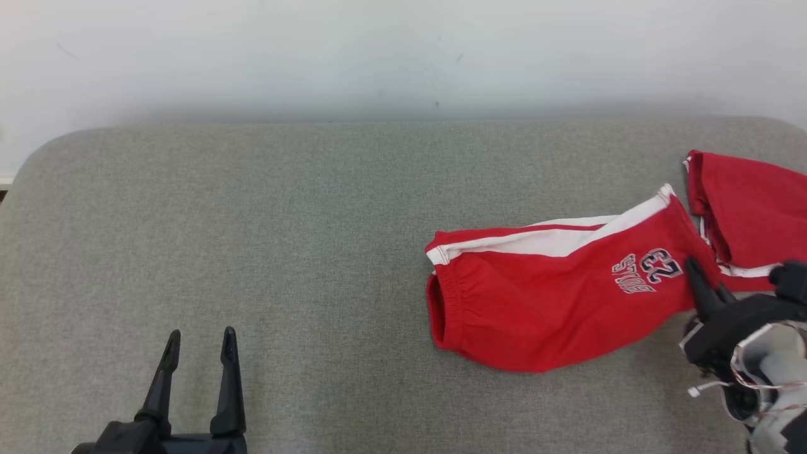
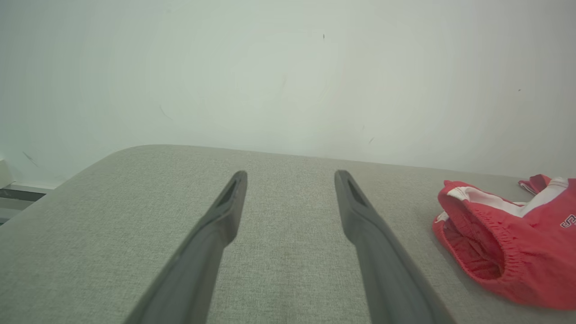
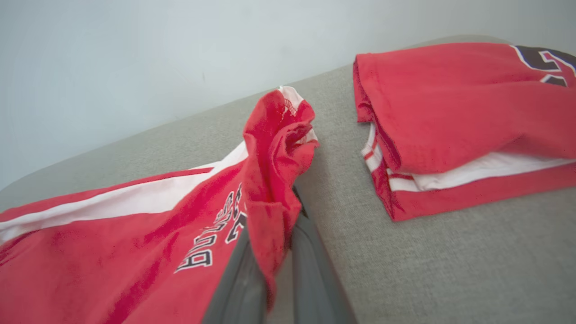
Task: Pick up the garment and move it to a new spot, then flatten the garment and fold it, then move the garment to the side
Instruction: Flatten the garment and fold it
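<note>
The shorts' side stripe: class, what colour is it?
White stripe on red shorts, clearest in the head view.

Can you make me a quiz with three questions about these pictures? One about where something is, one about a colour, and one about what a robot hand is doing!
1. Where is the folded red garment, compared with the shorts?
A) to their left
B) to their right
C) on top of them

2. What colour is the stripe on the shorts?
A) blue
B) white
C) yellow

3. What is the right hand doing?
A) hanging open
B) holding the folded garment
C) pinching the shorts

Answers:
1 B: it lies at the far right in the head view, apart from the shorts.
2 B: a white band runs along their side.
3 C: in the right wrist view, red cloth is clamped between its fingers.
</note>
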Controlling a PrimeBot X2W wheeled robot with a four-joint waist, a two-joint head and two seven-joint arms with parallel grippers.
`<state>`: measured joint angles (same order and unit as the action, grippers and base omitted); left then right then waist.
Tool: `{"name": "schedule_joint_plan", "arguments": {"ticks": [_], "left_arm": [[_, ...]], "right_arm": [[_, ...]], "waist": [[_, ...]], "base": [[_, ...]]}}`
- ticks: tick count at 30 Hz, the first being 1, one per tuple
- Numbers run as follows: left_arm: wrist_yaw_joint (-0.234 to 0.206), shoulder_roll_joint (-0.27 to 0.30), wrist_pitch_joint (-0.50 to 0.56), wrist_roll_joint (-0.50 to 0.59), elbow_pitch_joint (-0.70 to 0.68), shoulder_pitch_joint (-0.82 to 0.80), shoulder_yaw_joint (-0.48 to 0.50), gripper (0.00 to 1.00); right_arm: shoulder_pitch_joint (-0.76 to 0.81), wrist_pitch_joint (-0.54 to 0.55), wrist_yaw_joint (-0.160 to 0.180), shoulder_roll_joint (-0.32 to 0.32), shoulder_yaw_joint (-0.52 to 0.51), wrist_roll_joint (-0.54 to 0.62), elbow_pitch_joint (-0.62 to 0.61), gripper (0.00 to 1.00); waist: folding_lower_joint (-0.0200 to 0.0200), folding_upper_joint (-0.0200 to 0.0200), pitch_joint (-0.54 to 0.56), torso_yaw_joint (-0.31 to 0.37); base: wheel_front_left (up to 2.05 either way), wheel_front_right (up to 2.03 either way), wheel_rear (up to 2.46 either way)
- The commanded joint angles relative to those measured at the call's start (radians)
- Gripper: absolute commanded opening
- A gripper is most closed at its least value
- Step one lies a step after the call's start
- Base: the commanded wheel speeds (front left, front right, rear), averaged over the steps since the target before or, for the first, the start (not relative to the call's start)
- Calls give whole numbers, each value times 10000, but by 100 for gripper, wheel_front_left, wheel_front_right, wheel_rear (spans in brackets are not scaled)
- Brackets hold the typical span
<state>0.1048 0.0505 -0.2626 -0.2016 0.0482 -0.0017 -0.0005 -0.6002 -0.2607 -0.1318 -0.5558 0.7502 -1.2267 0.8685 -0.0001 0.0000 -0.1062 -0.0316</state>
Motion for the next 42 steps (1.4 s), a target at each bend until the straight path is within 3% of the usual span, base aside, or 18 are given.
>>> {"name": "schedule_joint_plan", "arguments": {"ticks": [1,8,13,22,30,31,32,42], "left_arm": [[23,0,-29,97,37,107,31,100],[80,-1,-29,91,60,111,22,100],[57,-2,-29,-89,81,25,-170,100],[-13,-1,-29,-228,160,-158,-470,100],[-135,-2,-29,-303,81,-166,-533,100],[-150,-2,-29,-315,76,-167,-527,100],[-163,-3,-29,-320,71,-170,-526,100],[-129,-3,-29,-233,38,-187,-422,100]], "right_arm": [[-122,-48,27,236,-187,420,-438,0],[156,-49,27,829,-415,1599,-1854,0],[510,-51,27,1522,319,2990,-2795,0],[1153,2,27,2819,800,3794,-2385,0],[1293,-42,27,3083,884,5022,-2040,0],[1328,-47,27,3096,775,5104,-2126,36],[1358,-46,27,3092,620,5134,-2262,100],[2313,-36,27,2520,-2622,6054,-4555,100]], "waist": [[1,0,143,83],[1,0,263,-32],[1,0,233,-375],[1,0,196,-969],[1,0,117,-961],[1,0,108,-923],[1,0,103,-891],[1,0,128,-709]], "base": [[0,0,0],[0,0,0],[0,0,0],[0,0,0],[0,0,0],[0,0,0],[0,0,0],[0,0,0]]}}
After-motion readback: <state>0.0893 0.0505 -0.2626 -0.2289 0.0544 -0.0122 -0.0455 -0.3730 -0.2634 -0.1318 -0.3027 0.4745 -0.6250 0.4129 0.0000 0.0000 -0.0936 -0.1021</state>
